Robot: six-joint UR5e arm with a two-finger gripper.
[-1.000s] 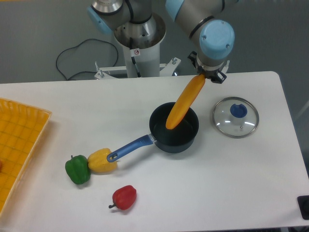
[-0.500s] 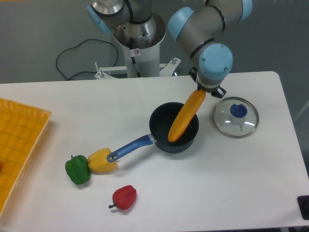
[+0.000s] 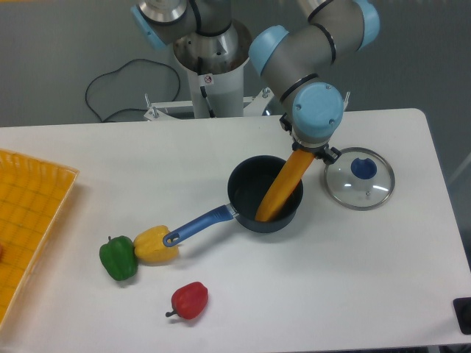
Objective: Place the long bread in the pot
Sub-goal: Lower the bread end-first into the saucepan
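The gripper sits mostly hidden under the blue wrist cap, clamped on the top end of the long bread, which slants down into the pot on the tabletop; no writing is legible

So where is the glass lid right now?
The glass lid lies flat on the table, right of the pot and just beside the gripper.
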